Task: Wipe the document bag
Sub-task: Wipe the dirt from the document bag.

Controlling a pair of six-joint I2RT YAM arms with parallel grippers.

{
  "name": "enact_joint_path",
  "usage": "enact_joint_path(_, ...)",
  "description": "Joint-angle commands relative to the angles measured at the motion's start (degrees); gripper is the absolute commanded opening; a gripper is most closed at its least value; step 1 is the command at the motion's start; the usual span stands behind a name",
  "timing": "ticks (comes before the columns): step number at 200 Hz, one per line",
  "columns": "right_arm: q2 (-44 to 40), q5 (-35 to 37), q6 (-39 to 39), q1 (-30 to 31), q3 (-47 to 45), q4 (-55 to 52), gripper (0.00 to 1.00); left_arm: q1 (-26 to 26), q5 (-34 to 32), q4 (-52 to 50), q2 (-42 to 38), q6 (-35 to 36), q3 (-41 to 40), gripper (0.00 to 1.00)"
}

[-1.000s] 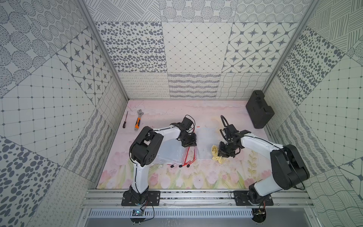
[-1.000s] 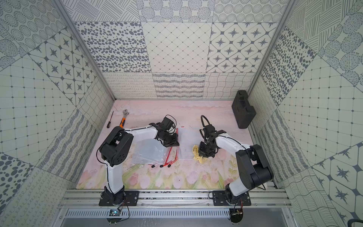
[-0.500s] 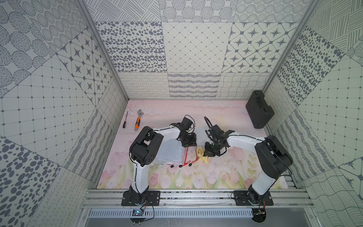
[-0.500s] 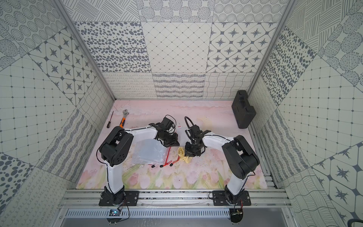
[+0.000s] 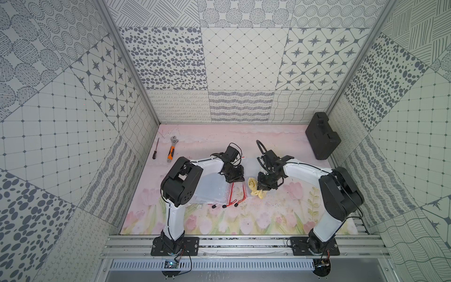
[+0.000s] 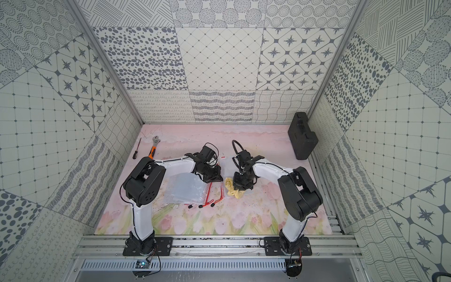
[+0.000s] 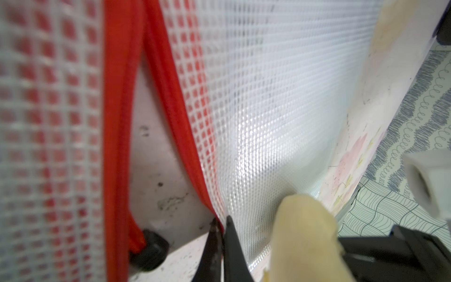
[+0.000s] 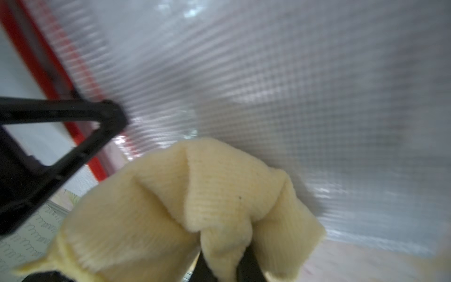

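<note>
In the middle of the bench, the left gripper pinches the red zip edge of the clear document bag. The right gripper clamps a yellow cloth pressed against that bag.

The bag is translucent plastic with a fine woven grid, glossy where light catches it. Its red trim looks smooth. The cloth is ribbed knit, soft and matt. The fingers are matt black plastic. The wrench has a metal head. The surface is matt, printed.
</note>
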Motion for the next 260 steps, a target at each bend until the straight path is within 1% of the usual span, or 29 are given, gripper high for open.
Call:
enact_joint_path(1,5.7,-0.9,2.1,3.9,5.3,0.9,0.0,0.5,-2.1,-3.1,-1.1,1.4,-0.8,0.0)
enact_joint_path(14,6.5,-1.1,3.1,3.1,3.5,3.3,0.0,0.5,-2.3,-3.3,-1.6,1.6,-1.2,0.0)
enact_joint_path(35,4.8,-2.8,2.3,-1.7,-3.0,5.7,0.0,0.5,-2.8,-3.5,-2.3,1.9,-1.8,0.0)
enact_joint_path(52,0.9,-1.7,-0.6,-8.4,-9.6,4.5,0.0,0.5,-3.0,-3.8,-2.4,2.5,-2.0,0.0)
enact_joint_path(68,-3.9,0.2,-4.2,-17.1,-15.0,2.0,0.0,0.5,-3.2,-4.0,-2.5,2.9,-2.2,0.0)
enact_joint_path(80,-7.1,1.3,-6.9,-22.5,-16.8,-0.1,0.0,0.5,-3.3,-4.1,-2.6,3.0,-2.3,0.0)
enact_joint_path(89,-8.7,3.2,-8.1,-24.0,-16.2,-2.2,0.0,0.5,-3.2,-4.1,-2.8,3.1,-2.3,0.0)
enact_joint_path(96,-9.1,4.2,-8.3,-23.7,-15.0,-3.4,0.0,0.5,-3.1,-4.0,-2.9,3.0,-2.5,0.0)
enact_joint_path(107,-8.6,2.9,-7.2,-21.2,-12.3,-3.5,0.0,0.5,-3.0,-3.8,-2.8,3.0,-2.5,0.0)
enact_joint_path(124,-5.3,3.1,-4.2,-13.0,-5.9,-2.7,0.0,0.5,-2.3,-3.8,-2.4,3.0,-2.2,0.0)
enact_joint_path(136,-1.1,2.7,-2.2,-7.1,-0.1,-2.3,0.0,0.5,-2.3,-3.8,-2.4,2.8,-2.0,0.0)
enact_joint_path(148,3.4,1.8,-0.2,-2.8,4.9,-1.0,0.0,0.5,-2.5,-3.6,-2.7,2.4,-2.3,0.0)
enact_joint_path(163,7.8,0.7,1.3,-0.2,8.6,1.0,0.0,0.5,-2.6,-3.1,-3.1,1.9,-2.8,0.0)
enact_joint_path(180,10.3,0.1,1.8,-1.1,8.4,2.7,0.0,0.5,-2.5,-3.1,-3.3,1.8,-3.0,0.0)
enact_joint_path(193,10.3,-0.1,0.6,-3.9,5.9,2.6,0.0,0.5,-2.5,-3.3,-3.4,2.1,-3.1,0.0)
enact_joint_path(210,6.9,1.8,-1.7,-10.2,-0.6,2.0,0.0,0.5,-3.1,-4.1,-3.8,3.0,-3.0,0.0)
enact_joint_path(225,1.7,2.9,-4.7,-17.7,-6.9,0.8,0.0,0.5,-3.7,-4.8,-4.5,4.1,-2.8,0.0)
enact_joint_path(242,-5.7,4.1,-8.6,-26.2,-11.3,-2.0,0.0,0.5,-5.1,-4.4,-7.9,5.3,-3.0,0.0)
enact_joint_path(251,-9.8,5.2,-10.7,-29.2,-12.1,-4.3,0.0,0.5,-6.5,-4.4,-10.8,6.2,-3.0,0.0)
enact_joint_path(260,-13.5,6.5,-11.8,-30.8,-12.3,-6.2,0.0,0.5,-8.1,-4.9,-14.4,7.8,-2.7,0.0)
